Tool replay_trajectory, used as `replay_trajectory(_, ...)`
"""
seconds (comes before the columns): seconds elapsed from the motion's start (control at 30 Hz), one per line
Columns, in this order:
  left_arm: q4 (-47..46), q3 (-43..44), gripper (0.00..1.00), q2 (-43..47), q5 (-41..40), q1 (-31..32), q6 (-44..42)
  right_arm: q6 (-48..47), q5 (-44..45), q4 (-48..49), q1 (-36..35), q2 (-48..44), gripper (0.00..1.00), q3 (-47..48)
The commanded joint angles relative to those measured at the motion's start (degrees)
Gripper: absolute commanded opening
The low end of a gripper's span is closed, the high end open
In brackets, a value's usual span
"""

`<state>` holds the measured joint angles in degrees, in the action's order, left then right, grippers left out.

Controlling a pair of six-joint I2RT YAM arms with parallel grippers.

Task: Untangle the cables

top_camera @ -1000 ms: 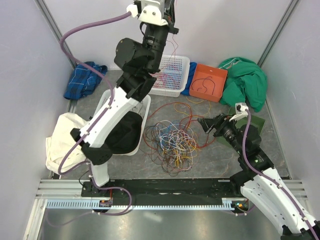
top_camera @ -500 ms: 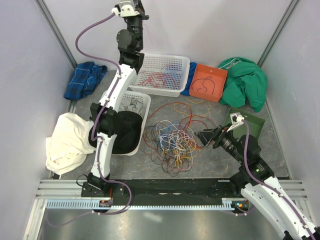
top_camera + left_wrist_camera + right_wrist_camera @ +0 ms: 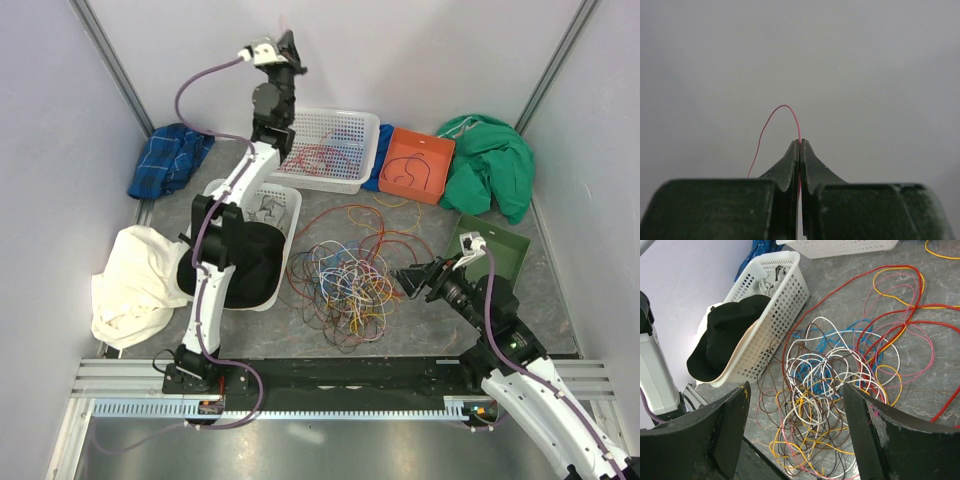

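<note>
— What's the setting?
— A grey marbled surface (image 3: 250, 335) boxed in by pale walls, with the two arms bolted at its near edge.

— And the cables (image 3: 345, 280)?
— The main tangle lies in the middle of the surface. It is a loose heap of white, blue, yellow, pink and brown strands, with long red loops spreading toward the back and right. More red and pink strands lie in the white mesh basket (image 3: 368, 122) at the back. A dark one is curled in the orange tray (image 3: 442, 147) beside it.

— The left arm?
— It is stretched high up against the back wall. The left fingers (image 3: 799, 150) are pressed together on one thin red strand (image 3: 771, 116). The strand arches over their tips and drops away to the left, with only blank grey wall behind.

— The right arm?
— It is low, at the right edge of the tangle. The right fingers (image 3: 408, 282) are spread wide and hold nothing. The wrist view looks between them straight onto the heap.

— Anything else around?
— A second white basket (image 3: 292, 197) stands left of the tangle, with a black hat (image 3: 240, 265) draped over its near end and a white cloth (image 3: 130, 285) beside it. There is a blue cloth (image 3: 165, 160) in the back left corner and a green cloth (image 3: 490, 165) back right. A green tray (image 3: 505, 250) sits next to the right arm.
</note>
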<state>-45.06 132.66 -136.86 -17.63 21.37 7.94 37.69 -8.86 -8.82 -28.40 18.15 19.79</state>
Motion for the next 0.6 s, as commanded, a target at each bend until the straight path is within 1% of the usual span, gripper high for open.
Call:
replay_trajectory(0.0, -1.1, -4.8, 0.02, 2.6, 0.4, 4.2, -3.4, -0.7, 0.9, 0.6, -0.2, -0.3, 0.82, -0.4)
replay_trajectory(0.1, 1.3, -6.0, 0.02, 3.5, 0.5, 6.3, -6.3, -0.7, 0.7, -0.3, -0.2, -0.5, 0.82, -0.2)
replay_trajectory(0.2, 8.2, -5.7, 0.02, 3.7, -1.3, 7.8, -7.2, -0.6, 0.5, -1.1, -0.2, -1.2, 0.82, -0.1)
replay_trajectory(0.23, 15.5, -5.4, 0.02, 3.8, -2.1, 8.3, -7.0, -0.6, 0.4, -1.4, -0.2, -1.5, 0.82, 0.1)
replay_trajectory(0.27, 20.4, -3.5, 0.03, 4.0, -3.2, 8.6, -6.4, -0.5, 0.3, -1.6, -0.2, -1.6, 0.82, 0.3)
replay_trajectory(0.3, 25.1, -2.2, 0.13, 4.1, -6.2, 8.8, -4.0, -0.7, 0.3, -2.2, -0.2, -1.6, 0.82, 0.6)
replay_trajectory(0.33, 29.4, -1.4, 0.26, 4.5, -7.2, 9.0, -2.8, -1.0, 0.4, -2.7, -0.2, -1.6, 0.82, 1.5)
replay_trajectory(0.37, 33.9, -2.0, 0.49, 5.0, -8.0, 9.1, -2.0, -1.8, 1.4, -3.6, -0.2, -1.5, 0.82, 2.3)
replay_trajectory(0.4, 36.0, -2.8, 0.58, 6.9, -9.7, 9.3, -0.6, -3.5, 2.3, -5.5, -0.2, -1.4, 0.82, 3.3)
replay_trajectory(0.43, 37.8, -3.6, 0.89, 8.0, -10.1, 9.6, 0.0, -4.5, 2.9, -6.5, -0.2, -1.3, 0.82, 5.3)
replay_trajectory(0.47, 41.2, -5.3, 0.99, 9.4, -10.8, 9.7, 0.7, -5.4, 3.8, -7.4, -0.2, -1.1, 0.83, 6.3)
replay_trajectory(0.53, 43.7, -8.1, 1.00, 13.5, -11.4, 9.9, 2.7, -7.4, 6.1, -9.5, -0.2, -0.9, 0.83, 8.8)
replay_trajectory(0.57, 46.8, -8.9, 1.00, 14.8, -11.6, 10.1, 3.9, -7.6, 6.9, -10.0, -0.2, -0.9, 0.84, 9.2)
